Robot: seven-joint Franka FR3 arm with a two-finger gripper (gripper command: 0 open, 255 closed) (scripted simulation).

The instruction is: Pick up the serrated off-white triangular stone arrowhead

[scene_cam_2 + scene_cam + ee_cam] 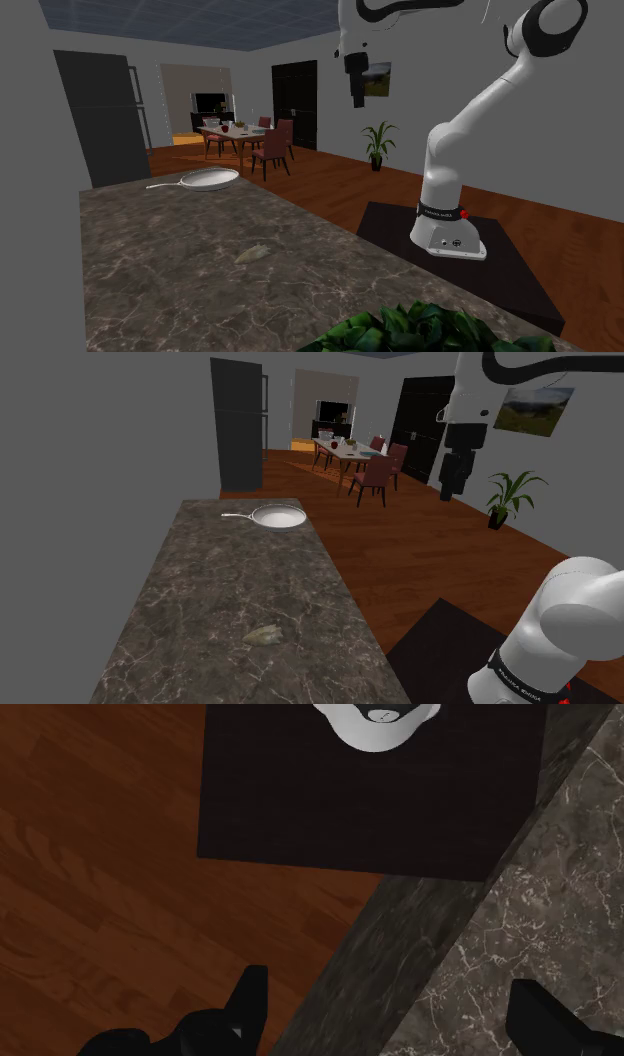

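Judging from the layout, this is the approach step, w/ nothing grasped yet. Biggest thing is the dark marble counter (pixel 230 582). The white Franka arm (pixel 575 617) rises from its black stand (pixel 510 275) off the counter's long side. The gripper (pixel 452 490) hangs high up, jaws released & apart, nothing btwn them. The wrist view puts it above the counter edge, where marble meets the wood floor (pixel 100 854).

The arrowhead (pixel 262 636) is pale, small & lies flat on the marble. In the shoulder view it's at approx 6 o'clock from the frying pan (pixel 278 517), well apart from it. The gripper sits at approx 2 o'clock from the arrowhead there, far above. Serrations are too small to tell.

Next move, imo: swing in over the counter until the arrowhead is btwn the fingers, then drop straight down. It lies very flat, so the tips prob. need to get right down to the marble to catch its edges.

Containers:
- The frying pan is white inside, handle toward 9 o'clock in the shoulder view, & looks empty.
- The pot (pixel 497 520) on the floor by the far wall holds a green plant (pixel 512 487).
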